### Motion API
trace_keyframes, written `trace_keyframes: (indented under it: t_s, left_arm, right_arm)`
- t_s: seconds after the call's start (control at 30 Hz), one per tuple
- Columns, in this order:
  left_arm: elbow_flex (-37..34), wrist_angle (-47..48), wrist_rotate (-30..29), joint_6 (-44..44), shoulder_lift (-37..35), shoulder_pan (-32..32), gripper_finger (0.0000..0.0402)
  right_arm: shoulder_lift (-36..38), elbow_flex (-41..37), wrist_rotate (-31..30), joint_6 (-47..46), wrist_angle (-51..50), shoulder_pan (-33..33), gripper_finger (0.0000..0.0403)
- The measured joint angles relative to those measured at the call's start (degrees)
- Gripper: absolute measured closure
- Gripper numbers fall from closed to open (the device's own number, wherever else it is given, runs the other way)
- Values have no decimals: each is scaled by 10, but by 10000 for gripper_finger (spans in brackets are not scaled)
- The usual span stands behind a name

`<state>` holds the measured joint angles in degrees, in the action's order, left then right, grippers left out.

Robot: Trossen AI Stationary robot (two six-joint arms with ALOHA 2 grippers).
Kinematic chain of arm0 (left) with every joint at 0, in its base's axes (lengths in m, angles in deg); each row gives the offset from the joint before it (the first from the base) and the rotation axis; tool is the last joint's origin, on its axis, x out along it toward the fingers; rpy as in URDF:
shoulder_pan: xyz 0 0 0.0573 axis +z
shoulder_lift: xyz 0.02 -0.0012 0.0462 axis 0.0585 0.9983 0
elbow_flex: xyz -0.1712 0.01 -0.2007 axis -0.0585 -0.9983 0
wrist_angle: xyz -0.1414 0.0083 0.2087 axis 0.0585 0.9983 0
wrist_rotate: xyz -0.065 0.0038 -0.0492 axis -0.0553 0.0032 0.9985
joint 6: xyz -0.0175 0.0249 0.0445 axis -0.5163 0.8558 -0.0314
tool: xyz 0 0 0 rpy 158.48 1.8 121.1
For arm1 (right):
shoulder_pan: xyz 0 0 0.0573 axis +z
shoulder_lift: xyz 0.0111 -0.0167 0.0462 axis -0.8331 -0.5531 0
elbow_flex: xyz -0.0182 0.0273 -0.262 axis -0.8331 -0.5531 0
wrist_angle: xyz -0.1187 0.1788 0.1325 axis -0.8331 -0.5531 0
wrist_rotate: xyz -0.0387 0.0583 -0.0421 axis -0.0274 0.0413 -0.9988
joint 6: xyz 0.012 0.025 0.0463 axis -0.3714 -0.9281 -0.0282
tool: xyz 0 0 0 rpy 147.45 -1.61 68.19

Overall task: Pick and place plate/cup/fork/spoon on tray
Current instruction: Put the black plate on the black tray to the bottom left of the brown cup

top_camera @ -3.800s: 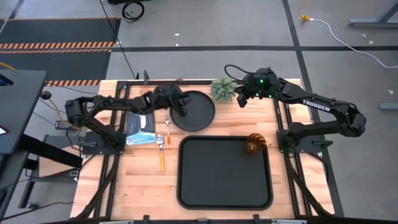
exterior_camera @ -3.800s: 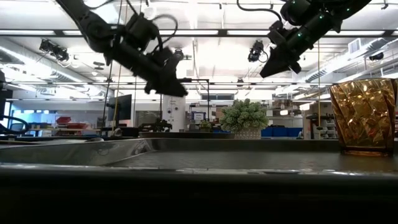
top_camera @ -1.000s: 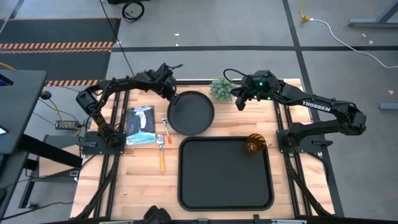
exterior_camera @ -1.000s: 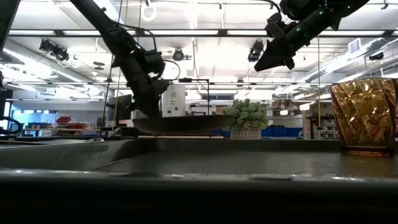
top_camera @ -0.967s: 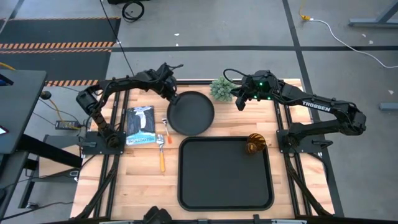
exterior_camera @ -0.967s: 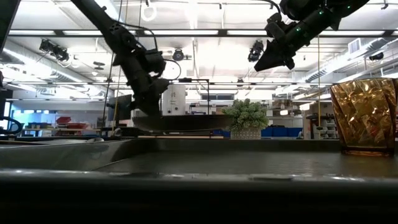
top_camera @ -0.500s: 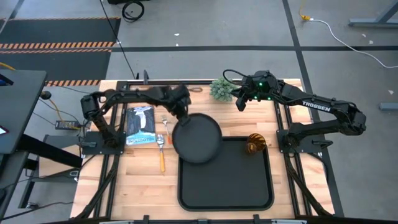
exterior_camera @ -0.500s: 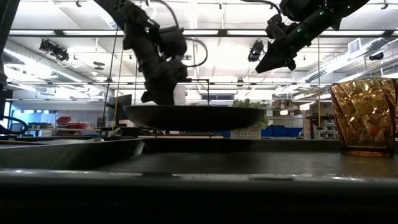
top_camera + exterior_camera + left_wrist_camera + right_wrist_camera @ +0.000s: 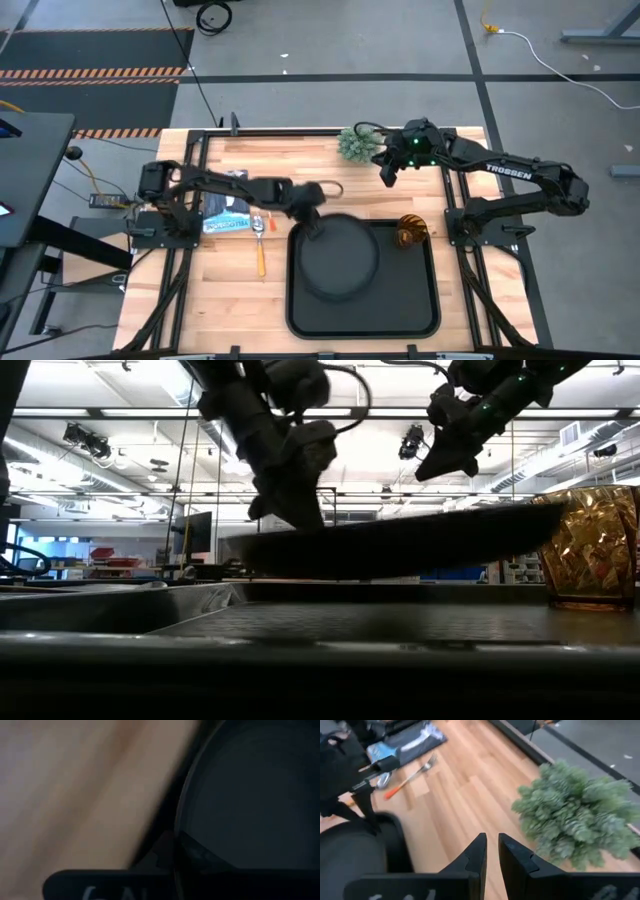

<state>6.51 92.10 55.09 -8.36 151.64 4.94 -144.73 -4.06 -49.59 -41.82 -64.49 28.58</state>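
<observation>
The round black plate (image 9: 342, 257) hangs over the black tray (image 9: 420, 318), with my left gripper (image 9: 312, 220) shut on its far-left edge. In the low view the plate (image 9: 400, 546) floats a little above the tray floor. The amber cup (image 9: 408, 232) stands in the tray's far right corner. The spoon (image 9: 261, 255) and the fork (image 9: 415, 772) lie on the wood left of the tray. My right gripper (image 9: 385, 172) hovers high beside the plant (image 9: 357, 143), its fingers (image 9: 479, 854) together but for a thin slit, holding nothing. My left gripper pinches the plate's raised rim (image 9: 178, 840) at its far-left edge. It comes from above, slanting in from the table's left. The plate hangs clear above the tray, nearly level, its right side slightly higher in the low view.
A small green potted plant stands at the table's far edge, close to my right gripper. A blue packet (image 9: 228, 205) lies on the wood at the left, under my left arm. Bare wood shows near the front left corner.
My left gripper has carried the plate from the far side of the table toward the near and right edges, from beyond the tray's far left corner to over the tray. The plate stays lifted clear and close to level.
</observation>
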Motion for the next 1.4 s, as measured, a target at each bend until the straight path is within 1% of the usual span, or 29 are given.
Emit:
trace_keyframes:
  t_s: [0.17,0.33,0.47,0.6,0.93,1.1,1.27,1.4]
  left_arm:
    - [51,5,-11,-17,65,-45,389]
    - [120,7,-16,-7,128,-72,388]
    - [165,37,-38,-3,155,-80,388]
    - [193,36,-43,-7,171,-79,388]
    - [203,41,-46,-63,180,-83,388]
    - [203,30,-47,-55,180,-90,384]
    - [203,13,-50,-40,180,-93,354]
    - [203,10,-71,-37,180,-92,320]
  right_arm:
    - [0,0,6,-3,-19,25,349]
    - [0,0,4,-10,-22,43,349]
    - [0,0,4,-23,-23,53,349]
    - [1,0,3,-26,-22,63,349]
    - [1,0,3,-26,-22,64,349]
    - [1,0,3,-26,-22,64,349]
    - [1,0,3,-29,-22,64,349]
    - [1,0,3,-30,-22,64,349]
